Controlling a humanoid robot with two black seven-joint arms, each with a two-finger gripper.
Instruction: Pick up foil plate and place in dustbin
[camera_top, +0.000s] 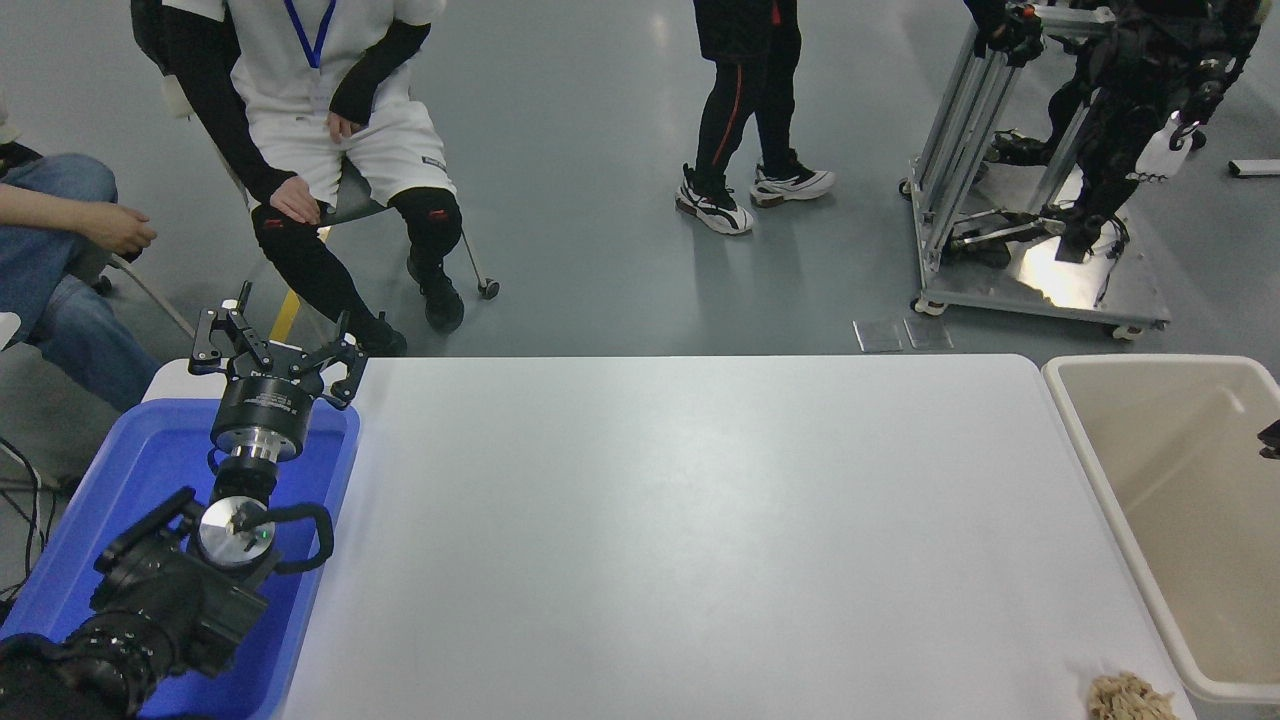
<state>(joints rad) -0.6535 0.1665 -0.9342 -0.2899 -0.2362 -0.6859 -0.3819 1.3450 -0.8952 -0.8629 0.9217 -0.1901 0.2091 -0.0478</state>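
At rt edge: smooth beige dustbin (1160, 470) | L tool (275, 345) fingers apart | R tool state unclear

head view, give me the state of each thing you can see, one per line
left gripper: open, holding nothing, parked over the blue tub
blue tub: at the table's left end, arm above it
dustbin: open top, no foil plate seen inside
right gripper: only a dark tip at the right edge over the dustbin, state unclear
tan clump: lying on the table beside the dustbin
foil plate: not visible
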